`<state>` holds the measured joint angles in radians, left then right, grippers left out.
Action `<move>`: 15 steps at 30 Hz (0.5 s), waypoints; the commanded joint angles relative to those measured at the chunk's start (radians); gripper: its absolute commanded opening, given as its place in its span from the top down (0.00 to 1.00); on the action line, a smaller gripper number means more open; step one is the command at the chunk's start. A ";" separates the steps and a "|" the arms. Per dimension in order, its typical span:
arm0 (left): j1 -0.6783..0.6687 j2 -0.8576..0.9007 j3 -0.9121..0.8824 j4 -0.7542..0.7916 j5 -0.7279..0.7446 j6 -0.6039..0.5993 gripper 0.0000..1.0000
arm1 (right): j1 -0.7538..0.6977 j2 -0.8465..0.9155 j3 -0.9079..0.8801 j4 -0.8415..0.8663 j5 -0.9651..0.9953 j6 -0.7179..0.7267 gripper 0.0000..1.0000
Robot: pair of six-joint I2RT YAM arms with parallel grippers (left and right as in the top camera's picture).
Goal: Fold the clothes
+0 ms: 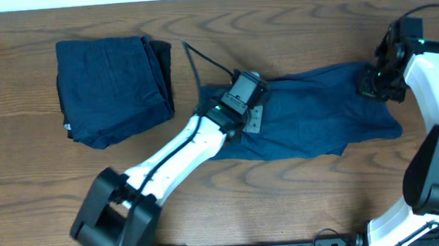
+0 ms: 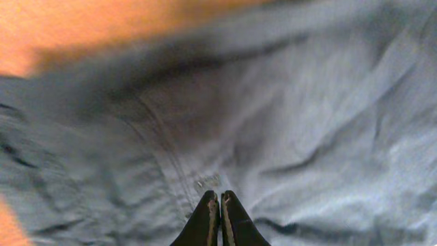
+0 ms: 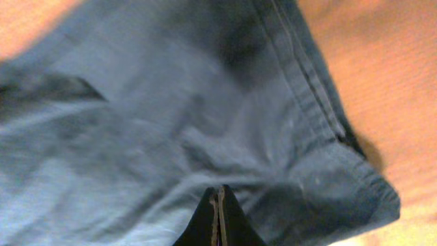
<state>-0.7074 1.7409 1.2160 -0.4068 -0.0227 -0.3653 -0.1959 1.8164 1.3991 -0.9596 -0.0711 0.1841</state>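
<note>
The clothes are two dark navy pieces. One is a folded bundle at the back left of the table. The other, a garment with a stitched seam and a hem, lies spread across the middle and right. My left gripper is at the garment's upper left edge. Its fingertips are shut above the cloth beside the seam. My right gripper is at the upper right corner. It is shut too, and creases run beneath its tips. Both wrist views are blurred.
The wooden table shows bare wood in front of the garment and between the two pieces. A black cable runs from the left wrist toward the back. The arm bases stand at the front edge.
</note>
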 commanded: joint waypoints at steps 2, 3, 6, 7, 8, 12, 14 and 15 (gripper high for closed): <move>0.031 0.019 -0.008 0.009 -0.061 0.010 0.94 | 0.013 0.029 -0.022 0.042 -0.024 -0.024 0.99; 0.037 0.026 -0.008 0.015 -0.061 0.010 0.94 | 0.014 0.036 -0.030 0.059 -0.028 -0.024 0.99; 0.059 0.055 -0.008 0.033 -0.061 0.010 0.94 | 0.020 0.061 -0.050 0.126 -0.034 -0.025 0.99; 0.067 0.066 -0.008 0.038 -0.061 0.010 0.94 | 0.020 0.070 -0.053 0.143 -0.035 -0.024 0.99; 0.073 0.074 -0.008 0.043 -0.061 0.010 0.94 | 0.021 0.079 -0.054 0.153 -0.034 -0.024 0.99; 0.100 0.119 -0.008 0.061 -0.061 0.010 0.94 | 0.021 0.119 -0.055 0.194 -0.035 -0.024 0.99; 0.113 0.142 -0.008 0.069 -0.061 0.010 0.94 | 0.021 0.143 -0.055 0.240 -0.042 -0.024 0.99; 0.116 0.150 -0.008 0.074 -0.061 0.010 0.94 | 0.021 0.154 -0.055 0.262 -0.044 -0.024 0.99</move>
<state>-0.6060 1.8618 1.2160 -0.3382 -0.0605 -0.3649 -0.1864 1.9408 1.3479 -0.7204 -0.1013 0.1719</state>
